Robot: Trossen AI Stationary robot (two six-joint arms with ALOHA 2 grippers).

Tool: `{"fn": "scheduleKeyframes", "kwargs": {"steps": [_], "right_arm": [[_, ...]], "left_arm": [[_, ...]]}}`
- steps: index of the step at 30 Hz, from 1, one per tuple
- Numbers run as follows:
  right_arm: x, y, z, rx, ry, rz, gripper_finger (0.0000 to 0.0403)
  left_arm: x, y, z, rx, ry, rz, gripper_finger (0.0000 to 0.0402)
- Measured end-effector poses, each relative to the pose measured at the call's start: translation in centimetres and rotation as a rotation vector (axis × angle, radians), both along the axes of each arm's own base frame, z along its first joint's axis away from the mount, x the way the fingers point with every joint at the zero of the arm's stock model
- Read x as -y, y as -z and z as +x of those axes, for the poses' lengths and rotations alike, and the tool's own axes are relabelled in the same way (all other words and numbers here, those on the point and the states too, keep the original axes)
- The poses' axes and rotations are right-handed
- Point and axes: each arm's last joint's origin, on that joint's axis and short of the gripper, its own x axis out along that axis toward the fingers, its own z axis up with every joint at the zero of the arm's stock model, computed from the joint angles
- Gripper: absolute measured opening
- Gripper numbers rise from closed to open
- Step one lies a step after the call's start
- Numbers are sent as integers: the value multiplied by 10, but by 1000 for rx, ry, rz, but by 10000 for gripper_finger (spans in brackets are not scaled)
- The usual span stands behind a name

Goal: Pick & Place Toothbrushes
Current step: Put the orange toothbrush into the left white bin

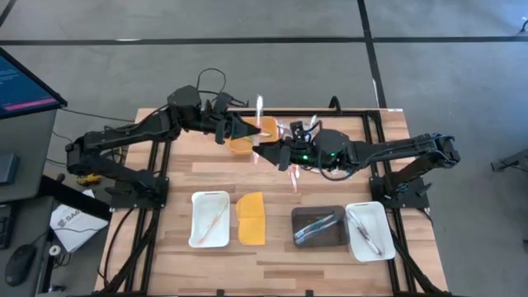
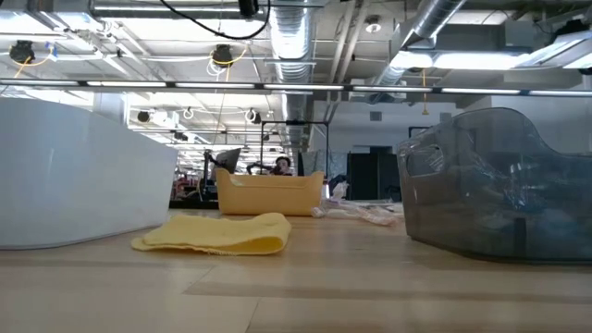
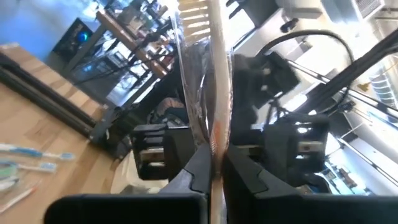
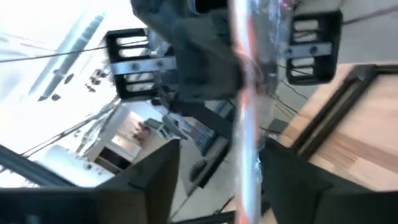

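Inspection of the slatted wooden surface [image 1: 272,252], taking the orange tub [image 1: 244,142] at its far middle as landmark.

Left gripper [image 1: 250,129]: raised directly over the tub. Its jaws are pinched together on a slim pale toothbrush in clear crinkled wrap [image 3: 219,87]; in the left wrist view the stick passes straight between the two dark fingers [image 3: 198,175].

Right gripper [image 1: 262,153]: just beside the tub, on its right-arm side, tip to tip with the left gripper. Its jaws stand wide, one either side of the same wrapped stick, whose pink-orange streak shows in the right wrist view; they are not pressing it.

Loose wrapped toothbrushes [image 1: 294,130] lie scattered on the wood just to the right of the tub, thin and glossy.

Nearer the front edge than the tub, four items stand in a row:
- A white rounded rectangular tray [image 1: 210,239], left of the tub's line, holding one thin pinkish stick [image 1: 216,217].
- A folded yellow-orange cloth [image 1: 252,219], beside that tray.
- A dark smoky translucent tray [image 1: 318,239], right of the tub's line, holding pale sticks.
- A second white tray [image 1: 369,250], farthest right, also holding thin sticks.

From the low view the tub reads as smooth matte plastic with a rolled rim.
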Motion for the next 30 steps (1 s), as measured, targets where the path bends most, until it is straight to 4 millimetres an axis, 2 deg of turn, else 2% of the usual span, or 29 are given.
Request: {"fn": "scheduleKeyframes", "kwargs": {"steps": [4,8,12,21,24,30], "right_arm": [[1,-17,-18,30,-6,-6,252],[5,-33,-41,32,-1,-7,255],[12,-42,-67,-29,19,-19,249],[19,-44,-109,-174,13,2,236],[19,-45,-120,-200,12,1,234],[18,-40,-138,-312,1,-9,232]], "left_arm": [[-2,0,-13,-59,-23,0,8],[-2,2,-29,-150,-46,-24,8],[8,10,-46,-308,-31,-56,8],[66,36,-79,-754,-131,-61,8],[87,41,-82,-819,-167,-54,8],[127,64,-68,-973,-195,-35,8]]}}
